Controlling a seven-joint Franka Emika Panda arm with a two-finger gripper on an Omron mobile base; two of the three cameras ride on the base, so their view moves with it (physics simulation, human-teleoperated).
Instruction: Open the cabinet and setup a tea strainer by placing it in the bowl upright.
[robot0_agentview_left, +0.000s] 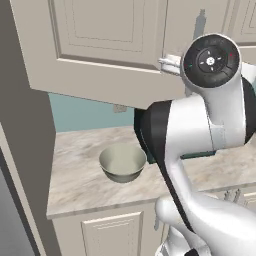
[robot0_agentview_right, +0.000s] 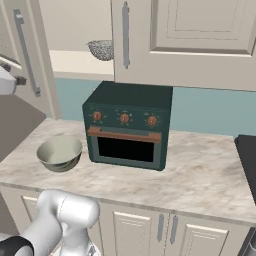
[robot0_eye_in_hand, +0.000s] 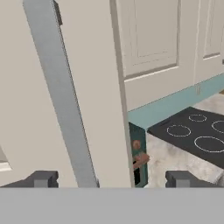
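Beige raised-panel cabinet door (robot0_eye_in_hand: 87, 87) swung open, dark gripper (robot0_eye_in_hand: 111, 179) spread around its silver bar handle (robot0_eye_in_hand: 61, 100); right base view alone reveals silver mesh tea strainer (robot0_agentview_right: 101, 49) shelved above pale grey-beige bowl (robot0_agentview_right: 59, 152).

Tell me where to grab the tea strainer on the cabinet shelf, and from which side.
Probably by the rim of the tea strainer, reaching in from the front through the open cabinet. Its mesh basket sits upright on the shelf near the right-hand door; its handle cannot be made out.
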